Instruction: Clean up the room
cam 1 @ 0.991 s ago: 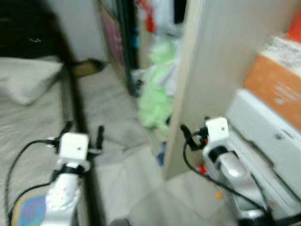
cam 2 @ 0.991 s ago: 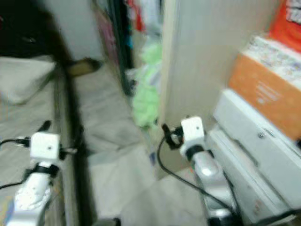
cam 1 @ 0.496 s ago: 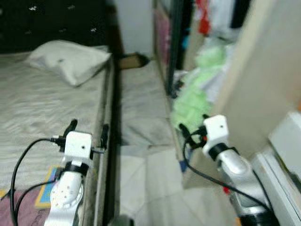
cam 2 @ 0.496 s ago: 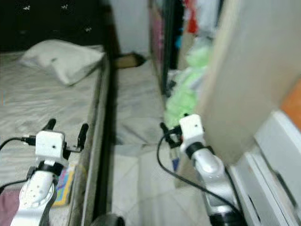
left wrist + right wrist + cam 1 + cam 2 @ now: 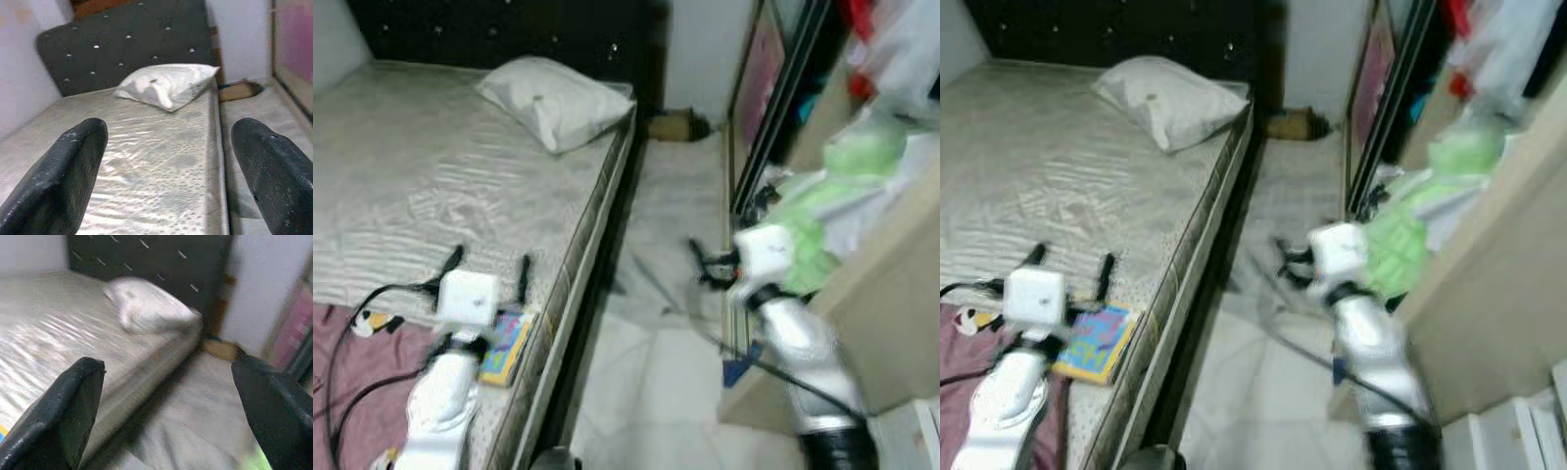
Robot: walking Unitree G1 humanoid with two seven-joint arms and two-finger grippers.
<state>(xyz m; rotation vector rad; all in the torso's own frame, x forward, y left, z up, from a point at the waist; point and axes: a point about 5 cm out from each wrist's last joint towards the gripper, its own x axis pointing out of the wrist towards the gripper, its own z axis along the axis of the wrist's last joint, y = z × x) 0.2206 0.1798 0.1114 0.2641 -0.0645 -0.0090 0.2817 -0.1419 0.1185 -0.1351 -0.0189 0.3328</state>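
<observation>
Both grippers, left (image 5: 487,271) and right (image 5: 703,264), hold nothing, jaws wide; ahead lies the bed (image 5: 431,166) with a pillow (image 5: 166,85); a wardrobe (image 5: 862,147) spills green cloth (image 5: 822,211).

A strip of floor (image 5: 675,206) runs between the bed (image 5: 431,176) and the wardrobe (image 5: 773,117), and it is the open way ahead. A small brown thing (image 5: 671,125) lies at its far end, against the wall. Green and white clothes (image 5: 832,186) spill from the wardrobe into the strip's right side, just beside the right pincer (image 5: 697,264), whose fingers stand apart. The left pincer (image 5: 487,266), fingers spread, hangs over the bed's near edge, above a bright book (image 5: 507,335) and a maroon cloth (image 5: 362,362). Most of the mattress is bare up to the pillow (image 5: 553,98).
</observation>
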